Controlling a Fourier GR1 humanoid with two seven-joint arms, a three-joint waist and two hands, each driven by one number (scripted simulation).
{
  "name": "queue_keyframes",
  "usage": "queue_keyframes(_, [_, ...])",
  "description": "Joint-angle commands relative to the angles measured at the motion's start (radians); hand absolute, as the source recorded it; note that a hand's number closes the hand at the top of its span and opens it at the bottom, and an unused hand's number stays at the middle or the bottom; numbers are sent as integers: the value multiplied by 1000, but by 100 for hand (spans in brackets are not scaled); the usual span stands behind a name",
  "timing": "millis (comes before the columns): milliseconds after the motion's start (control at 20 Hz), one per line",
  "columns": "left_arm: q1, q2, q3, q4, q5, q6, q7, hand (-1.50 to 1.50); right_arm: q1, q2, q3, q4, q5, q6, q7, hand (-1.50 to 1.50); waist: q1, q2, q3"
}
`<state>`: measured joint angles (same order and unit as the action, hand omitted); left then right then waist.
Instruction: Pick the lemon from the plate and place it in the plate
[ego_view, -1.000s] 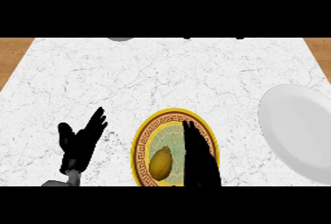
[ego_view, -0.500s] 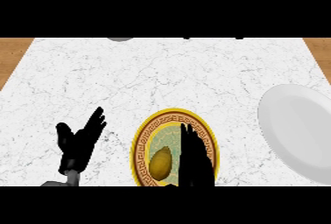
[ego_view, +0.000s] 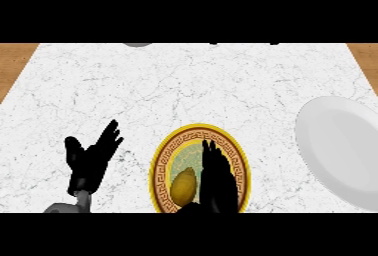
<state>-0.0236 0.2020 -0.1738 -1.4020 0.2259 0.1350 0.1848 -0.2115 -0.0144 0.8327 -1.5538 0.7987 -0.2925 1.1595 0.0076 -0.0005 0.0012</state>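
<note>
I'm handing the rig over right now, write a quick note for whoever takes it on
Right hand: open, fingers straight, over the gold-rimmed patterned plate, just right of the lemon; no grasp yet.
Left hand: open, resting at lower left, fingers up.
Lemon lies on the patterned plate. White plate at the right edge holds nothing.
Done: approach only. Left: grasp the lemon, carry it right, set it on the white plate.

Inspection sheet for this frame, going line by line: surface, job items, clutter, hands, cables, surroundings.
Surface: white marble counter.
Job's things: lemon lies on the gold-rimmed patterned plate; plain white plate at the right edge, bare.
Clutter: nothing seen.
Hands: right hand over the patterned plate beside the lemon, fingers straight; left hand open, resting left of that plate.
Cables: nothing seen.
Surroundings: wooden strips flank the counter; grey object at the far edge, unidentifiable.
</note>
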Motion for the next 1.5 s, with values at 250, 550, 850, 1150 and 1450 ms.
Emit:
queue_keyframes(250, [29, -4, 19, -14, -15, -22, 9, 0, -118, 14, 72, 173, -97, -49, 92, 150, 2, 1, -1])
queue_keyframes(550, [-15, -32, 23, 23, -24, -19, 27, 0, -88, 14, 26, 144, -19, 16, 92, 150, -9, -1, -1])
queue_keyframes(850, [1, -2, 40, 8, -21, -28, -2, 0, -307, -13, -364, 409, 29, -62, 205, 150, 4, 13, -5])
queue_keyframes(1150, [-4, -8, 13, -10, -26, -42, 13, 0, -520, -122, -520, 578, 265, -171, 213, 150, 42, 14, -4])
queue_keyframes(1450, [-14, -20, 9, 14, -30, -34, 20, 0, -657, -143, -598, 676, 533, -228, 317, 150, 38, 14, -5])
